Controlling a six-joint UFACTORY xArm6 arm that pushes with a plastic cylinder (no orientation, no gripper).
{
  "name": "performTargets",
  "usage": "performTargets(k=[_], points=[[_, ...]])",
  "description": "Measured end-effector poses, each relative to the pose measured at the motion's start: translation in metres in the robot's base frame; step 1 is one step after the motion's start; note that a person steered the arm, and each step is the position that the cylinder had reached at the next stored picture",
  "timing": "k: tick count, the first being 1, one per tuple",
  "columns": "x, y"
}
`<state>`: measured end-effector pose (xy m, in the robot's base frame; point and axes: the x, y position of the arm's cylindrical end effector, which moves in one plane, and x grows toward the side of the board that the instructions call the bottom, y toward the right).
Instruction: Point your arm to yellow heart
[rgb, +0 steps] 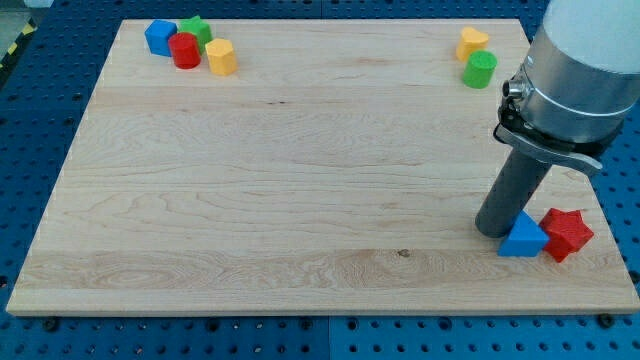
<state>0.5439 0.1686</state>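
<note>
The yellow heart (472, 42) lies near the board's top right corner, just above a green cylinder (480, 69). My rod comes down from the arm at the view's right, and my tip (493, 229) rests on the board at the lower right, far below the yellow heart. The tip touches the left side of a blue triangle block (522, 238). A red star (567, 233) sits right of that blue triangle.
At the top left is a cluster: a blue block (159, 37), a green star (195, 30), a red cylinder (185, 50) and a yellow hexagonal block (221, 57). The wooden board (300, 180) lies on a blue perforated table.
</note>
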Motion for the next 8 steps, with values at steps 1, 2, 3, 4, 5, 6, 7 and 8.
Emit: performTargets(k=[1, 2, 3, 4, 5, 6, 7, 8], points=[[-0.015, -0.022], [-0.068, -0.045], [-0.139, -0.065], [-0.211, -0.070], [-0.279, -0.067], [-0.340, -0.054], [-0.352, -0.039], [-0.351, 0.012]])
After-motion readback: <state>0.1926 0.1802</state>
